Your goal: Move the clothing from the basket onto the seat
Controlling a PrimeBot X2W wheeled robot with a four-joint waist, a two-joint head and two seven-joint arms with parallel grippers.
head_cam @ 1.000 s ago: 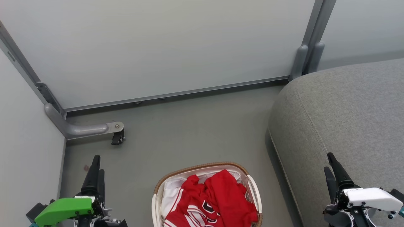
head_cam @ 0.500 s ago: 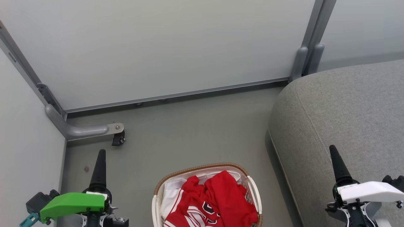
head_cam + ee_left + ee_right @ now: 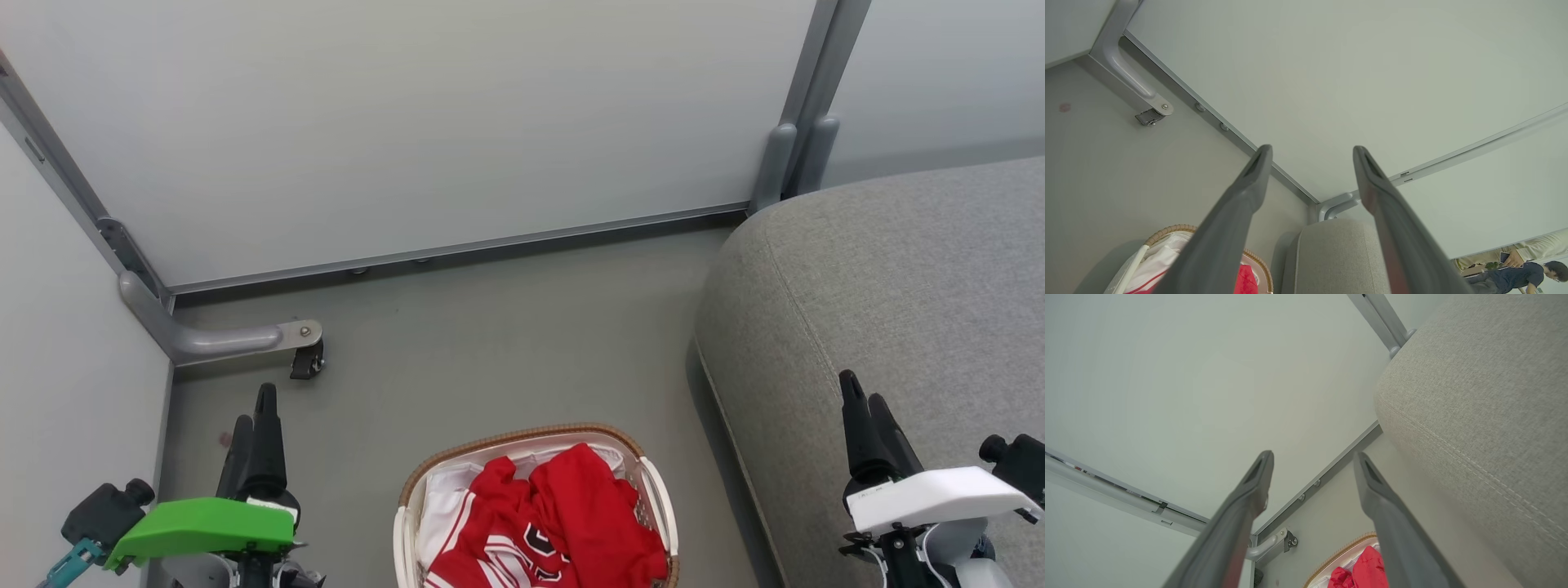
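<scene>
Head view: basket [image 3: 522, 434] holds the clothing [image 3: 575, 506]; left end effector [image 3: 255, 405], right end effector [image 3: 863, 389] both released.

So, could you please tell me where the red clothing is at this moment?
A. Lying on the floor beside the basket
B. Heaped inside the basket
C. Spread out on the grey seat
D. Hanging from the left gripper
B: the red clothing lies heaped inside the basket, which stands on the floor beside the seat.
</scene>
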